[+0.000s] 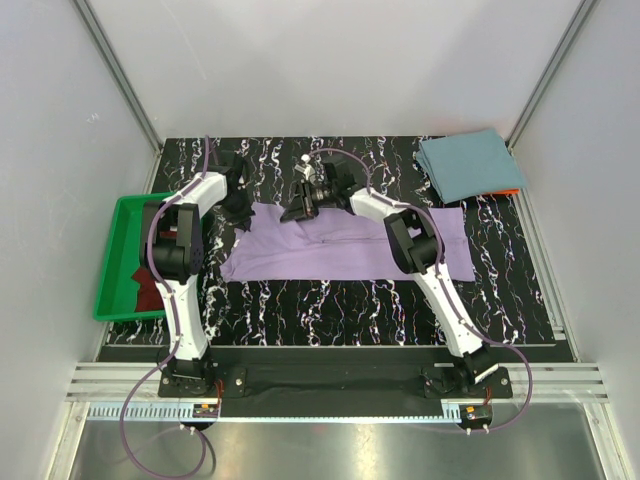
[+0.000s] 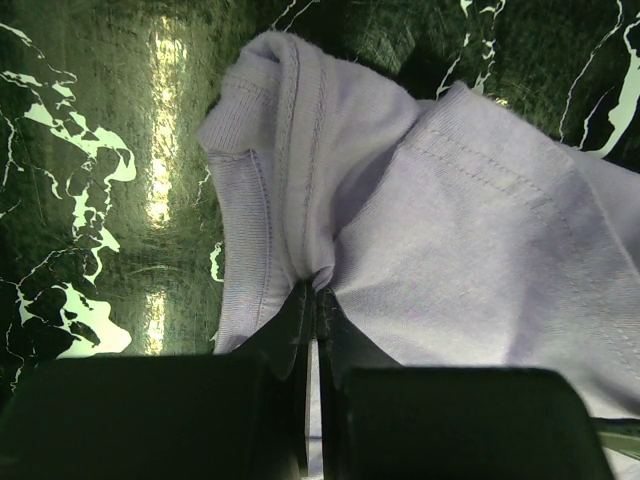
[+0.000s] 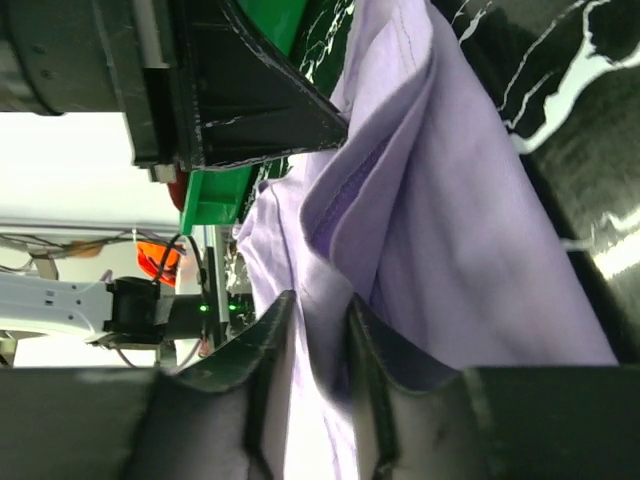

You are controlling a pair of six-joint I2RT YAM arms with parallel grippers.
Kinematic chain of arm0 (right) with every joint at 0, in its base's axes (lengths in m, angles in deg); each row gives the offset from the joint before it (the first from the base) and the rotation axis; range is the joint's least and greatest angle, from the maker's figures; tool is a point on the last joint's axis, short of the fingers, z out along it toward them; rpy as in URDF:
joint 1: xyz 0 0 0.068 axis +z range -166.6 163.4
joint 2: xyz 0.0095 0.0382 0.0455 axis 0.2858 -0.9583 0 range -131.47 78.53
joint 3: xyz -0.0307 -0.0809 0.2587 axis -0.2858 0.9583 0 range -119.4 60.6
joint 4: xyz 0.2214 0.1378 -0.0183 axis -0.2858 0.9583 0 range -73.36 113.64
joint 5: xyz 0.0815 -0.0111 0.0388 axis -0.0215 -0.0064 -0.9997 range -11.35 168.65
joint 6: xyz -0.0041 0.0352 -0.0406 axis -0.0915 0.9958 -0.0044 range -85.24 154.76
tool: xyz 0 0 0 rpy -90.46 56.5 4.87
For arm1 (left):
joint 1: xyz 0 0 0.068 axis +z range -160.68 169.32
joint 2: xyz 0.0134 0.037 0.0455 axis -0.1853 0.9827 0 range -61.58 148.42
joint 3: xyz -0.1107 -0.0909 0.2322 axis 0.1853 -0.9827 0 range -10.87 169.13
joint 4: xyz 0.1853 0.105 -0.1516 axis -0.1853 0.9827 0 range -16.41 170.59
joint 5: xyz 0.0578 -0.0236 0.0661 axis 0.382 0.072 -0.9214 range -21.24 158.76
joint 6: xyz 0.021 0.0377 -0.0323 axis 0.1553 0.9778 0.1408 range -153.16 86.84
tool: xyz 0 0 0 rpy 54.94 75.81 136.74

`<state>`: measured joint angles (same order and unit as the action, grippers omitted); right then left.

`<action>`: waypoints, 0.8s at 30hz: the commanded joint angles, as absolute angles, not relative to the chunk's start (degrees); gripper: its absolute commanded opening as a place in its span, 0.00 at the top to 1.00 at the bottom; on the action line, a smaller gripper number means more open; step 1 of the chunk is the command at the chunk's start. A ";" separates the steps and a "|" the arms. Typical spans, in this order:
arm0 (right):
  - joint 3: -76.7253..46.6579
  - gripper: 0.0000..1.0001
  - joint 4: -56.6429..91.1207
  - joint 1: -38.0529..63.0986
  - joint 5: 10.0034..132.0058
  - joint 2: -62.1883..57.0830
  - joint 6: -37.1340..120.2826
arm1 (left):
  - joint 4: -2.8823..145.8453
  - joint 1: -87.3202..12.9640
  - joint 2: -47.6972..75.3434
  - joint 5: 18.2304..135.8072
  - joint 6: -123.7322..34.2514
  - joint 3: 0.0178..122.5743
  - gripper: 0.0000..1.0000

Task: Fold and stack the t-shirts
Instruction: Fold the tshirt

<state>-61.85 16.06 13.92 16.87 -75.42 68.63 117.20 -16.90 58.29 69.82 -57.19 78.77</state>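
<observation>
The lavender t-shirt (image 1: 345, 245) lies spread across the middle of the black marbled table. My left gripper (image 1: 240, 205) is at the shirt's far left corner, shut on a bunched fold of lavender cloth (image 2: 450, 230) pinched at its tips (image 2: 316, 290). My right gripper (image 1: 298, 210) is at the shirt's far edge, left of centre. Its jaws (image 3: 318, 300) stand a little apart with a raised fold of lavender cloth (image 3: 450, 220) running between them. A dusty teal t-shirt (image 1: 468, 165) lies folded at the far right corner. The maroon t-shirt (image 1: 143, 290) lies in the tray.
A green plastic tray (image 1: 125, 215) sits on the table's left edge beside the left arm. An orange patch (image 1: 510, 190) shows under the teal shirt. Grey walls and metal rails close in the table on three sides.
</observation>
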 commanded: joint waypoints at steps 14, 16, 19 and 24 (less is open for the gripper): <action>-55.77 0.78 16.37 10.03 25.37 -62.01 67.02 | 116.65 -16.48 59.79 66.47 -57.15 79.21 1.00; -56.81 0.79 21.36 10.20 27.66 -62.18 64.39 | 116.74 -16.48 59.79 66.39 -57.24 79.21 1.00; -57.61 0.71 26.12 10.38 31.53 -62.71 60.78 | 116.91 -16.48 59.79 66.30 -57.24 79.30 1.00; -60.60 0.61 33.86 10.64 37.60 -64.47 55.07 | 117.09 -16.48 59.00 66.03 -57.68 79.48 1.00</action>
<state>-56.98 27.71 9.83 32.63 -65.43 60.78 117.18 -16.90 58.40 69.51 -57.43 78.77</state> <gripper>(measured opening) 0.366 0.019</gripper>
